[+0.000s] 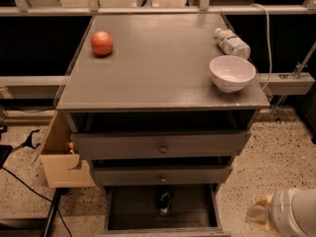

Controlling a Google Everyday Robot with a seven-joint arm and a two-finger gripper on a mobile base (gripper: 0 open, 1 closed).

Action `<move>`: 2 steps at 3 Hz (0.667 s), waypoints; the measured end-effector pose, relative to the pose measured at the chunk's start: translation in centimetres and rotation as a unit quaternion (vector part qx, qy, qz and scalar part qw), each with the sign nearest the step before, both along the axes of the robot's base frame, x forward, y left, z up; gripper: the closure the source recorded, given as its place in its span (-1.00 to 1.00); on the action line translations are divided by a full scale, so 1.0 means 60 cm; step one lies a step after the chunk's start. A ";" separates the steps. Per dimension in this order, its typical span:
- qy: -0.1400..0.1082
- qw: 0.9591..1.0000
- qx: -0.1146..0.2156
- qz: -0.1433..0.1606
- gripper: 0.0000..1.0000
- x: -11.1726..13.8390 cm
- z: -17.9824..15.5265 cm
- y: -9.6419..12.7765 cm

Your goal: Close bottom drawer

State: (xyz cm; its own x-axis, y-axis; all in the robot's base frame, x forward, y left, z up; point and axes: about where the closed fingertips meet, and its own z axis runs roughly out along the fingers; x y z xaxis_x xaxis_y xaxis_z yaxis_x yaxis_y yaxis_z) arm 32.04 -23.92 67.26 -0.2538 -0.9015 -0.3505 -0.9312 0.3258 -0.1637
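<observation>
1. Camera view shows one grey cabinet with three drawers. On its top stand one apple and one white bowl, and one bottle lies there.
2. The bottom drawer, lowest in the cabinet, is pulled open and holds one dark can.
3. The gripper hangs low, right of the cabinet and apart from it; if it is open or closed I cannot tell.

No text can be read; gripper sits bottom right.

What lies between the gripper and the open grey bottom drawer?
Only bare speckled floor, in the camera view; the gripper is lower right of the bottom drawer.
</observation>
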 end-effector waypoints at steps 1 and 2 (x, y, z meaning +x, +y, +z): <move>0.000 1.000 0.018 -0.008 1.00 -0.038 -0.079 -0.019; 0.027 0.999 0.033 -0.020 1.00 -0.072 -0.194 -0.038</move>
